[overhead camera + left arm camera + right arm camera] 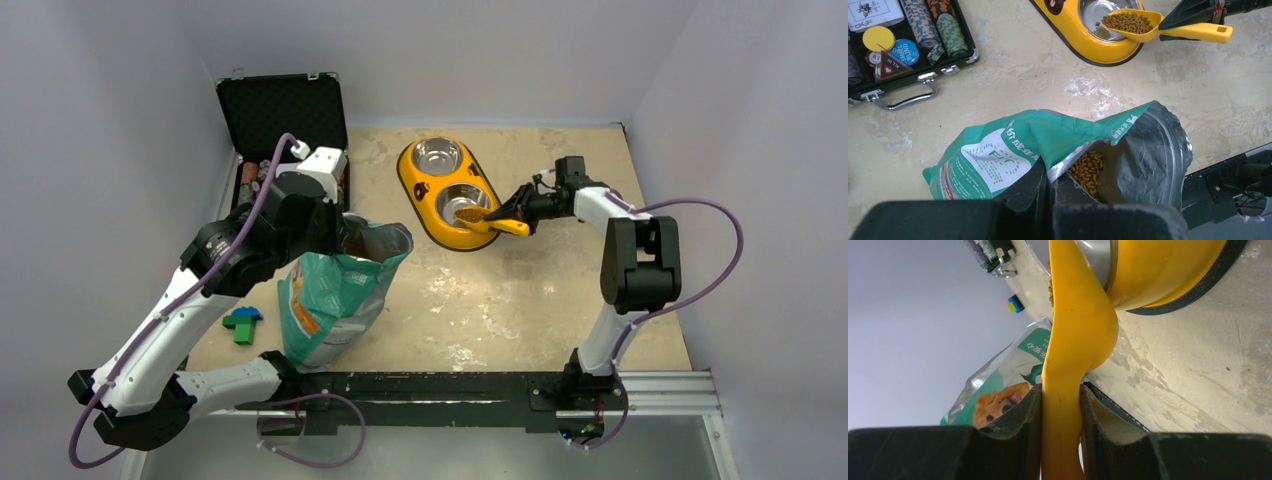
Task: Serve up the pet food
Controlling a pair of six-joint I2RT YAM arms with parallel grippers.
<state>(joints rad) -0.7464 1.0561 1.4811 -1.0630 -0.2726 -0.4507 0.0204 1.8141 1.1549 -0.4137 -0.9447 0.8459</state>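
The teal-green pouch (pixel 340 290) stands open at the near left. Brown kibble (pixel 1088 170) shows inside its foil mouth. My left gripper (pixel 338 235) is shut on the pouch's rim (pixel 1050 185) and holds the mouth open. My right gripper (pixel 512 210) is shut on the handle of a yellow scoop (pixel 485 218). The scoop (pixel 1143 27) is full of kibble (pixel 1128 21) and hovers over the near steel bowl of the yellow double feeder (pixel 425 190). The right wrist view shows the scoop (pixel 1073 340) from below, against the feeder's wall (pixel 1168 270).
An open black case (pixel 285 120) of poker chips (pixel 923 25) stands at the back left. Green and blue blocks (pixel 242 322) lie left of the pouch. A black rail (pixel 440 385) runs along the near edge. White walls close in on both sides.
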